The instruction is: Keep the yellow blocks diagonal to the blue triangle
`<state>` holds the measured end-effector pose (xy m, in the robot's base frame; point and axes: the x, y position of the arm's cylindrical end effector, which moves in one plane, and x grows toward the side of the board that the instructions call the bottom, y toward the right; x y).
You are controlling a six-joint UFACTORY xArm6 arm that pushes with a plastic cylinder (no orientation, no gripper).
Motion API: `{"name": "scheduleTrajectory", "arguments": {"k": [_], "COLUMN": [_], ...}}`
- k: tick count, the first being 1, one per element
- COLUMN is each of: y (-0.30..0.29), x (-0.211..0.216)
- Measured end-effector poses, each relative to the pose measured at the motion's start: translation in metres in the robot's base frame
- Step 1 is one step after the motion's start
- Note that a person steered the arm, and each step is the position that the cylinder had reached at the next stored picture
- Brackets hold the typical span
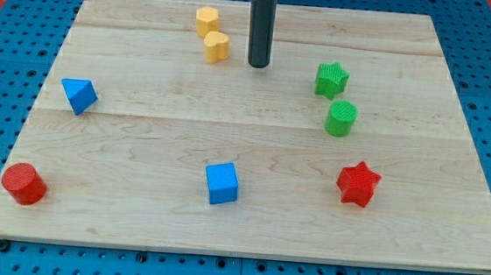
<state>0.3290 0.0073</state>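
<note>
Camera view has my tip, a bare rod with no pincer to open or clench, planted just right of the two yellow blocks. They sit touching, up and to the right of the blue triangle, well apart from it. Risk now: a push leftward could catch only the lower yellow block, splitting the pair or sliding them level above the triangle. My rod's upper end is cut off at the view's top.
</note>
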Motion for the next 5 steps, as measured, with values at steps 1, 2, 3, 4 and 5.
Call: {"name": "scheduleTrajectory", "arguments": {"k": [1,2,3,4,5], "y": [0.0,-0.016,-0.031,-0.026,-0.034], "x": [0.003,0.002,0.001,-0.016,-0.022]}}
